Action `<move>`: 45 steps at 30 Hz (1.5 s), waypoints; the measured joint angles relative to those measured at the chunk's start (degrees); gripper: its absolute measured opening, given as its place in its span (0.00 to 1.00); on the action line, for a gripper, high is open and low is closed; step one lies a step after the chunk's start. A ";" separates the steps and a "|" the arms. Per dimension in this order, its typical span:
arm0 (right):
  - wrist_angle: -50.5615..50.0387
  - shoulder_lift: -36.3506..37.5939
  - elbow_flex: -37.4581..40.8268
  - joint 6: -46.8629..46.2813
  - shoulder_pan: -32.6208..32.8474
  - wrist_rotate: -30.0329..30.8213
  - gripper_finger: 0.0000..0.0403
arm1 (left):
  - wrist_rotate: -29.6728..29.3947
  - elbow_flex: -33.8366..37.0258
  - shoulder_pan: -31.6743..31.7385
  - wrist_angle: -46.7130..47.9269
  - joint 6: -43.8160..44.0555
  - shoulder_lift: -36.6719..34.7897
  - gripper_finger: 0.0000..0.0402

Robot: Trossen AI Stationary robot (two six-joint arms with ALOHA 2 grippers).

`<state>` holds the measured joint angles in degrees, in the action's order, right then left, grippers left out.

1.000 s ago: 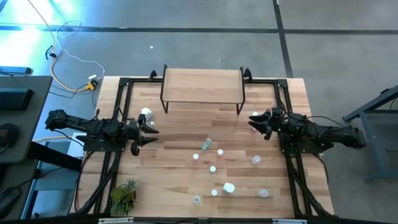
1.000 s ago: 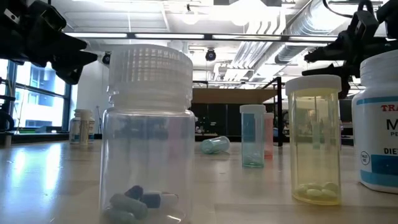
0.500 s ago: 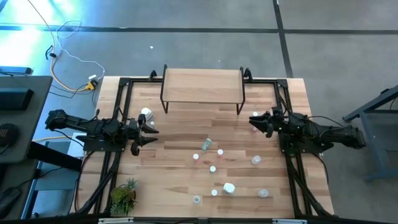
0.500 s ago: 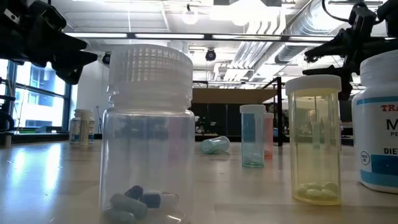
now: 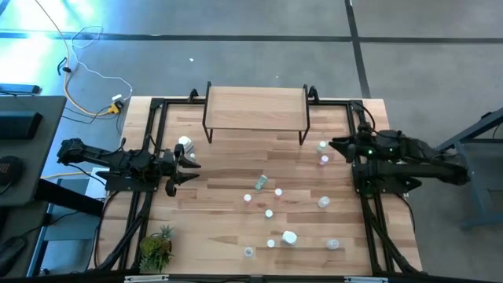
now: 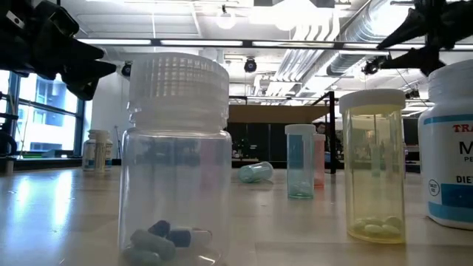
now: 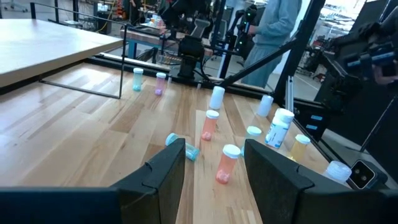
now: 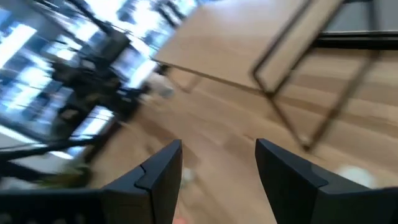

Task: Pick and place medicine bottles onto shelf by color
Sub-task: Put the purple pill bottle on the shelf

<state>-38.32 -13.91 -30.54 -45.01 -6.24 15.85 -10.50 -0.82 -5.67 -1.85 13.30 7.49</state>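
Observation:
Several small medicine bottles stand or lie scattered on the wooden tabletop, among them a lying green one (image 5: 260, 182), a white one (image 5: 289, 237) and a clear one (image 5: 323, 202). A green-capped bottle (image 5: 322, 146) and a pink one (image 5: 324, 159) stand by the shelf's right leg, just ahead of my right gripper (image 5: 336, 145), which hangs open above the table. The shelf (image 5: 255, 108) stands at the far edge, its top bare. My left gripper (image 5: 191, 164) waits open at the left, level, beside a white bottle (image 5: 185, 144). Neither gripper (image 7: 214, 149) (image 8: 217, 149) has anything between its fingers.
A small potted plant (image 5: 156, 248) stands at the near left corner. Black frame rails (image 5: 153, 126) run along the table's sides. Bare tabletop lies between the shelf and the scattered bottles. A person stands beyond the table in the left wrist view (image 7: 277, 25).
My right gripper has risen and drawn back toward the table's right edge, tipping its fingers downward and rolling a little. The green-capped and pink bottles by the shelf's right leg, covered by it before, now show. The gap between its fingers looks unchanged.

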 joint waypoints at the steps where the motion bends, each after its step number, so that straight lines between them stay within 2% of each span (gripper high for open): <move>1: -2.67 -1.57 -1.88 -0.01 -0.01 0.62 0.48 | 0.00 0.00 0.02 -0.02 0.02 0.00 0.39; 10: -22.02 -18.08 -14.92 -4.83 -2.20 0.07 0.48 | 0.42 0.00 0.00 -0.02 0.22 0.00 0.39; 15: -27.53 -25.47 -19.28 -6.12 -4.08 -3.10 0.48 | 0.42 0.00 0.02 -0.14 0.25 0.00 0.39; 22: -28.09 -32.84 -18.86 -1.03 -6.12 -9.83 0.48 | 0.44 0.00 0.00 -0.84 3.04 0.00 0.39; 28: -27.54 -36.99 -17.60 1.51 -6.67 -13.05 0.48 | 0.00 0.00 0.00 -1.80 7.37 -0.02 0.39; 38: -25.76 -45.11 -17.31 4.35 -6.64 -12.79 0.48 | -0.09 0.00 0.00 -1.88 17.87 -0.02 0.39; 45: -25.40 -52.09 -17.31 7.52 -7.92 -10.63 0.48 | -0.21 0.00 0.01 -1.88 18.05 -0.02 0.39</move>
<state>-63.71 -66.00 -47.86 -37.50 -14.16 5.22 -10.71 -0.82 -5.66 -3.73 31.35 7.46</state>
